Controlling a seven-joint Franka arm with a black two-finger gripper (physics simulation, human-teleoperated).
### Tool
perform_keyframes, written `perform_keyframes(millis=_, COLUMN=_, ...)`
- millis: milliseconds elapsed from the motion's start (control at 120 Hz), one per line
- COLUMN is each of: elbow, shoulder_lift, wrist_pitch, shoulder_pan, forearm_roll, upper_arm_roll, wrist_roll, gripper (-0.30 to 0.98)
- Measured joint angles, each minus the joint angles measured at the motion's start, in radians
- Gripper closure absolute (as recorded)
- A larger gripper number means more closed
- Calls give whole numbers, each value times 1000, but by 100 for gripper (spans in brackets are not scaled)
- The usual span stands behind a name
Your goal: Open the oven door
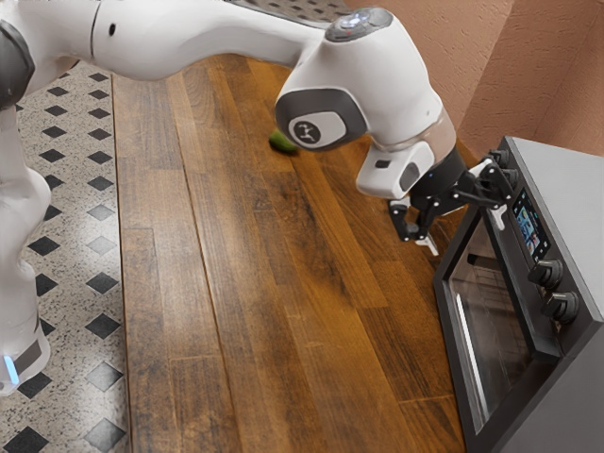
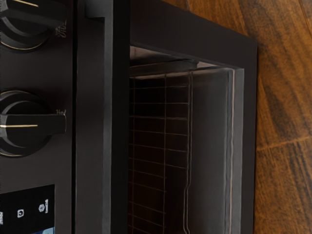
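At the far end of the oven's front, my gripper is open, its fingers spread wide with nothing held between them. One fingertip hangs out in front of the door; the other is near the control panel, by the handle's far end. The oven door looks shut in the exterior view, with a dark handle along its upper edge. In the wrist view, the handle runs between the knobs and the glass window of the door; a wire rack shows through the glass.
Knobs and a lit display are on the oven's front panel above the door. A small green object lies on the wooden table, farther back. The reddish wall rises behind the oven.
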Motion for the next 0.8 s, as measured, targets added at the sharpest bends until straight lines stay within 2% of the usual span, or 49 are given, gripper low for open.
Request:
perform_keyframes(millis=367, elbow=81, shoulder_lift=117, wrist_pitch=-13, shoulder_pan=2, forearm_roll=3, upper_arm_roll=0, wrist_roll=5, gripper=0)
perform_keyframes(millis=800, elbow=109, shoulder_lift=176, wrist_pitch=-2, shoulder_pan=4, forearm_roll=4, upper_arm_roll=0, wrist_roll=8, gripper=0)
